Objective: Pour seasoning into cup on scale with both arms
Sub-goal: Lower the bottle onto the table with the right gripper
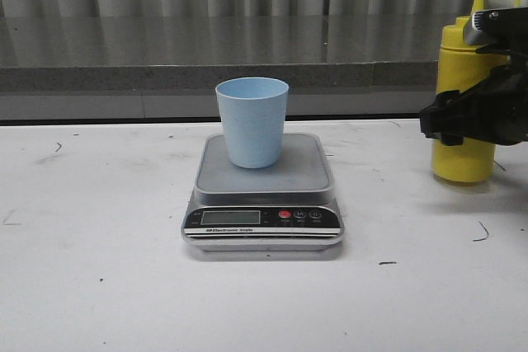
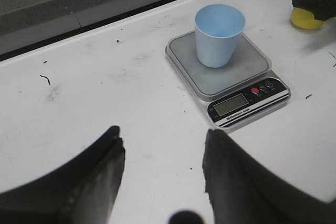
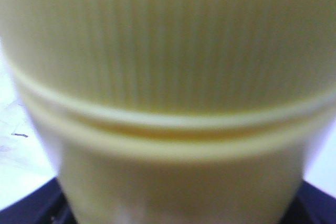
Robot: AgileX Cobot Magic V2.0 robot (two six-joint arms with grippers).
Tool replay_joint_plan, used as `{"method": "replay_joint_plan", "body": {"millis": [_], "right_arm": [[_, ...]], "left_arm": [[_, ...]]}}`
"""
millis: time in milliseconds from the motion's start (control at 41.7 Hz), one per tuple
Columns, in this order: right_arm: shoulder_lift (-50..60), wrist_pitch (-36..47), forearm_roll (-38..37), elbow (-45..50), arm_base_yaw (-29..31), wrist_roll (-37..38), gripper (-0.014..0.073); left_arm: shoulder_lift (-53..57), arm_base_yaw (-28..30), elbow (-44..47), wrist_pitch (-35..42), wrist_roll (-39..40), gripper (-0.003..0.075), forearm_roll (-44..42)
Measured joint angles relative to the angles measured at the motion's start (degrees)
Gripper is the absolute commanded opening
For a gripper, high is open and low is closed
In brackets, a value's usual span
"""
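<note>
Nearest, high over the bare white table (image 1: 99,286): left gripper (image 2: 163,169), jaws spread wide with nothing between them. Mid-table: silver-grey scale (image 1: 262,204), black display panel facing front, with the light blue cup (image 1: 252,121) standing upright on its platform. Farther back at the right edge: yellow seasoning bottle (image 1: 462,80), upright with its base on the table, the right gripper (image 1: 470,117) clamped around its body, whose ribbed cap band fills the right wrist view.
</note>
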State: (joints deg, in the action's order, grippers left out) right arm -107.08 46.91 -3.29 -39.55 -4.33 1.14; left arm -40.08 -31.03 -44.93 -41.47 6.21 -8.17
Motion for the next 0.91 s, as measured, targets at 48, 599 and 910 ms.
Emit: {"method": "replay_joint_plan", "body": {"millis": [48,599,910], "right_arm": [[0.0,0.3,0.1,0.0,0.0,0.0,0.0581],[2.7,-0.1,0.4,2.5,0.0,0.0,0.0597],[9.9,-4.9,0.5,10.3,0.0,0.0,0.0597]], "left_arm": [[0.0,0.0,0.0,0.0,0.0,0.0347,0.0],[0.0,0.0,0.0,0.0,0.0,0.0347,0.0],[0.0,0.0,0.0,0.0,0.0,0.0347,0.0]]}}
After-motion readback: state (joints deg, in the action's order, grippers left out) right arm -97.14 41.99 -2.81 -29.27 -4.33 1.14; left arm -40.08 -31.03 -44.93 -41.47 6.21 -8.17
